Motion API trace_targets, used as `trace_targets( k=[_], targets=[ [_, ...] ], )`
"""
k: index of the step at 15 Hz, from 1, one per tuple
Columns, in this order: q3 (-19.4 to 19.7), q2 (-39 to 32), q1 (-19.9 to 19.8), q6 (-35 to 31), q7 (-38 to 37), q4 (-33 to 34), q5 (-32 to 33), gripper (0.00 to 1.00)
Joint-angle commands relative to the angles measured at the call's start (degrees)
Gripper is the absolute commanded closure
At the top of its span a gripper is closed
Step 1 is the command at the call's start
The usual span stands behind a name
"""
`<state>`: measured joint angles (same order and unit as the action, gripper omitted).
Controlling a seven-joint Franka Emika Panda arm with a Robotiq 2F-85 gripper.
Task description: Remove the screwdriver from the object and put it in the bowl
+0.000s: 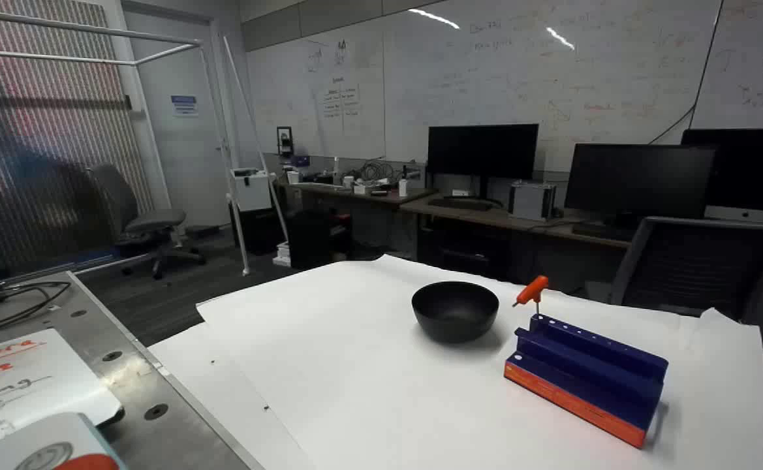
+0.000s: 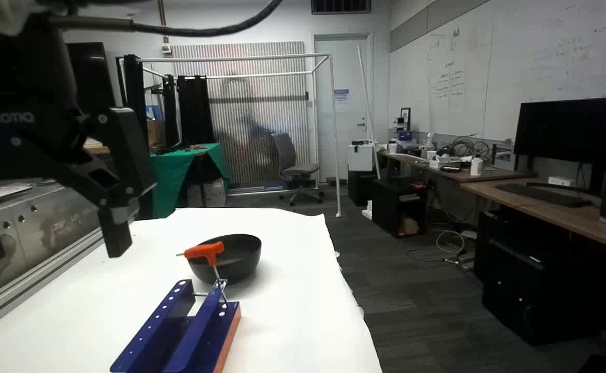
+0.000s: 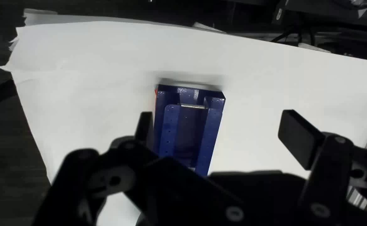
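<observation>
The screwdriver has an orange-red T-shaped handle and stands on its thin shaft in a hole at one end of the blue block. In an exterior view the screwdriver leans slightly above the block. The black bowl sits just beyond that end, also in an exterior view. My gripper is open and empty, above the table and to the left of the screwdriver there. In the wrist view the gripper hides part of the block and the screwdriver.
White paper covers the table. A metal table with a small whiteboard and cables adjoins it. An office chair and desks with monitors stand behind it. A cable hangs from the arm.
</observation>
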<state>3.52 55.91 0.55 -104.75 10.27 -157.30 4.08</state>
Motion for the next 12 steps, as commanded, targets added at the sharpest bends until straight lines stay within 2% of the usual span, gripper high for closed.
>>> trace_targets(
  k=[1,6,9,12],
  targets=[
    [0.2,0.0,0.3,0.1,-0.2,0.3,0.2,0.00],
    [0.2,0.1,0.3,0.1,-0.2,0.5,0.2,0.00],
    [-0.4,-7.8,1.5,-3.8,1.2,5.4,0.9,0.00],
    [-0.6,-16.9,2.5,-13.6,2.5,9.8,1.2,0.00]
  ],
)
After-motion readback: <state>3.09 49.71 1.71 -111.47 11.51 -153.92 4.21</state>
